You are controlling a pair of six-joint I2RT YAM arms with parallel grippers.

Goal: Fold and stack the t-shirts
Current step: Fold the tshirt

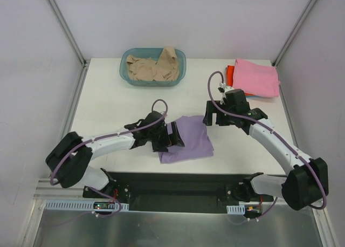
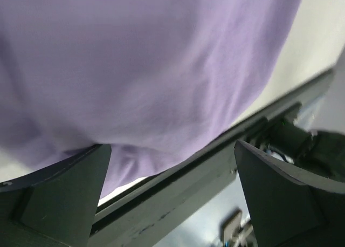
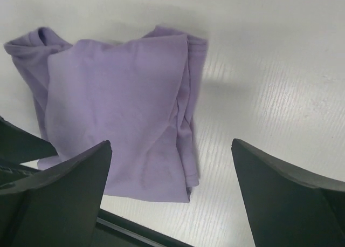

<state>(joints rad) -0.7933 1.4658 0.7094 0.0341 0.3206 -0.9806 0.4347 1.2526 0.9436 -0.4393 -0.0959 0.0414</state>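
Observation:
The lavender-purple t-shirt (image 1: 188,139) lies folded on the white table near the front middle. It fills the left wrist view (image 2: 151,69) and shows whole in the right wrist view (image 3: 118,112). My left gripper (image 1: 170,138) is open at the shirt's left edge, its fingers (image 2: 59,198) spread wide with nothing between them. My right gripper (image 1: 216,118) is open and empty, just above the shirt's far right corner. The pink t-shirt (image 1: 257,77) lies folded on the orange-red t-shirt (image 1: 230,73) at the far right. The beige t-shirt (image 1: 152,68) is crumpled in the basket.
The teal plastic basket (image 1: 126,75) stands at the table's far middle. The black mounting rail (image 1: 178,185) runs along the near edge, just in front of the lavender shirt. Frame posts and white walls close in the sides.

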